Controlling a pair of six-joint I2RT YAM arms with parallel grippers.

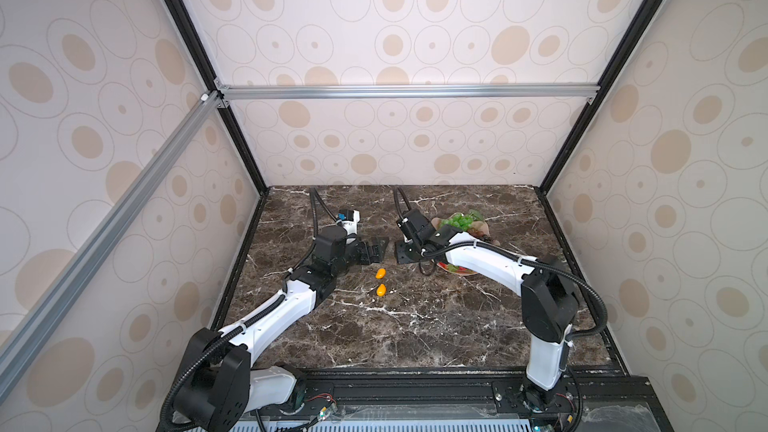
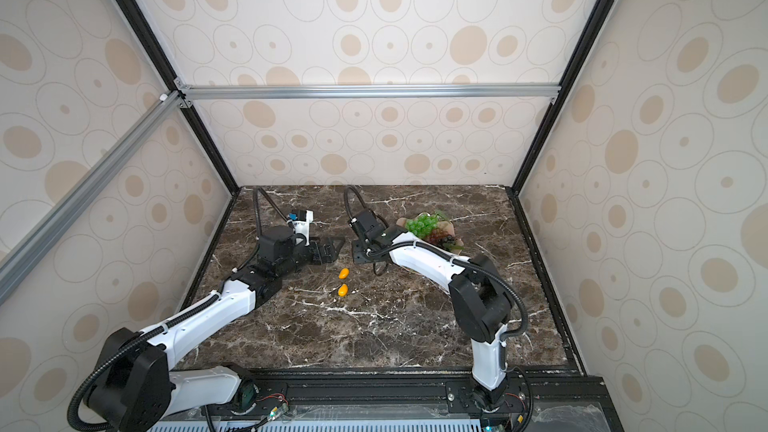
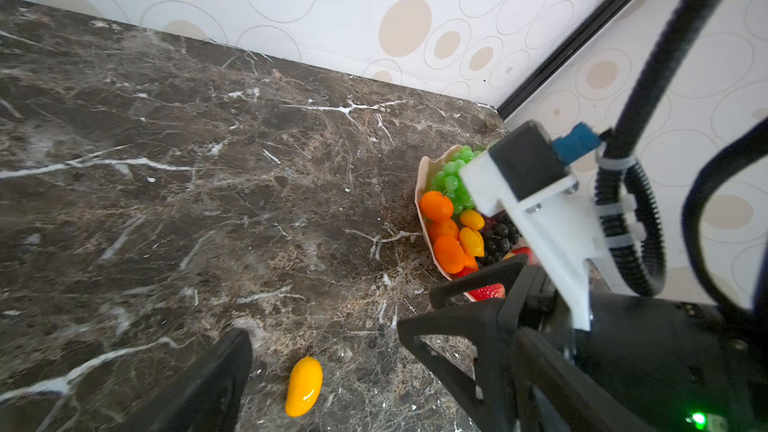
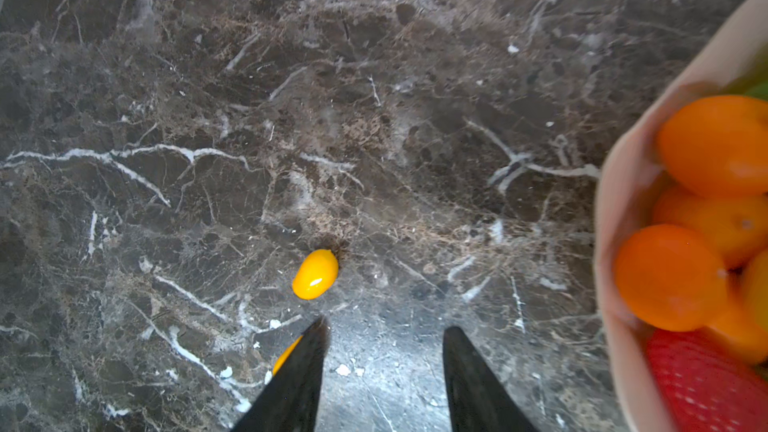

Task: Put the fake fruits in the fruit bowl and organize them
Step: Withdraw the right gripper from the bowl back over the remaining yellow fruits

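Dark marble with white veins is laid as the table (image 1: 415,326), and it is closed in by walls papered with beige ovals. Most of the task is judged to be done. The bowl (image 3: 423,172) stands toward the back right of the table, partly covered by the right arm in both top views, and is already well filled. Green grapes (image 1: 459,220), tangerines (image 3: 436,205), dark grapes (image 3: 498,238) and a strawberry (image 4: 706,384) can be made out inside it. Two loose kumquats are left outside on the bare table near the middle, well apart from the bowl. They lie close together without touching, one (image 1: 380,273) farther back and one (image 1: 381,289) nearer the front. These two remain to be carried over, and perhaps some tidying is needed after that.

The left arm is stretched out low from the front left corner, and its wrist is turned so that the left gripper (image 1: 379,250) points across toward the right. Its jaws are spread wide and nothing is held between them. The right arm is raised at the elbow near the front right, and its forearm slopes down and back over the near part of the bowl. The right gripper (image 4: 386,367) is aimed down at the table just behind the kumquats, facing the left one across a small gap. Its jaws are parted about halfway and nothing is gripped. In the right wrist view one kumquat lies just ahead of a fingertip, and the other is partly hidden behind that finger.
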